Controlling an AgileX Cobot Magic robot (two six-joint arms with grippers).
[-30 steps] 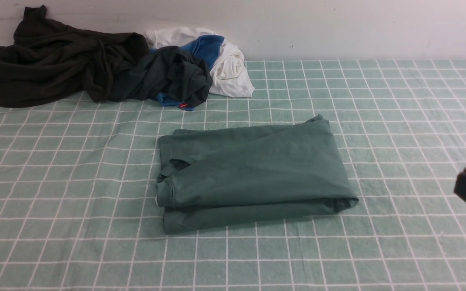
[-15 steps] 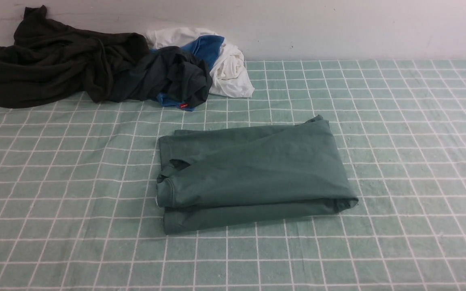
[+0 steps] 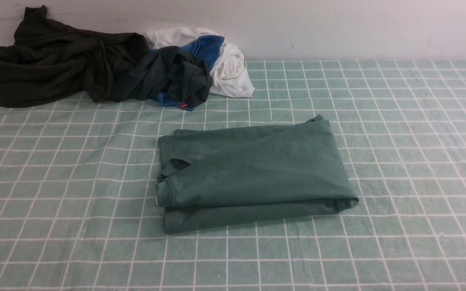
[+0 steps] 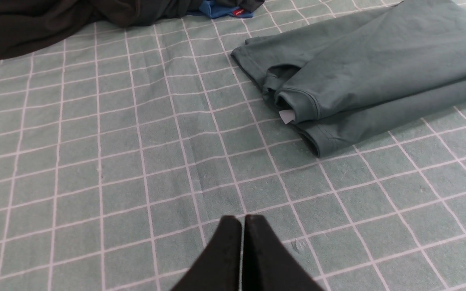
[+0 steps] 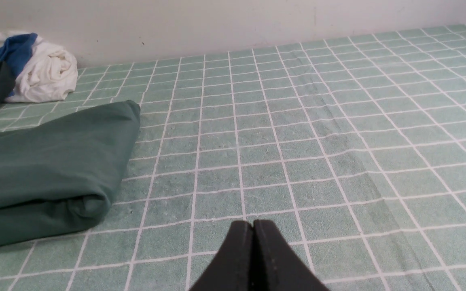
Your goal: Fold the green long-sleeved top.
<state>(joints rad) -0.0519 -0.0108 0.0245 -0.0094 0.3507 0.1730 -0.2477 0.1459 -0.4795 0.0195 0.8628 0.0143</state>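
The green long-sleeved top (image 3: 253, 173) lies folded into a compact rectangle in the middle of the checked cloth, with nothing touching it. Its cuffed edges and a small white tag face the left wrist camera, where the top (image 4: 370, 76) shows at a distance. The right wrist view catches its rolled fold end (image 5: 51, 169). My left gripper (image 4: 242, 219) is shut and empty, well short of the top. My right gripper (image 5: 253, 223) is shut and empty too, off to the top's right. Neither arm shows in the front view.
A heap of other clothes lies at the back left by the wall: a blackish-olive garment (image 3: 51, 60), a dark teal one (image 3: 168, 76), a blue piece (image 3: 206, 46) and a white one (image 3: 231, 68). The green checked cloth (image 3: 399, 141) covers the table.
The right gripper, seen a second ago at the front view's right edge, has withdrawn out of that view. The folded top has not moved.
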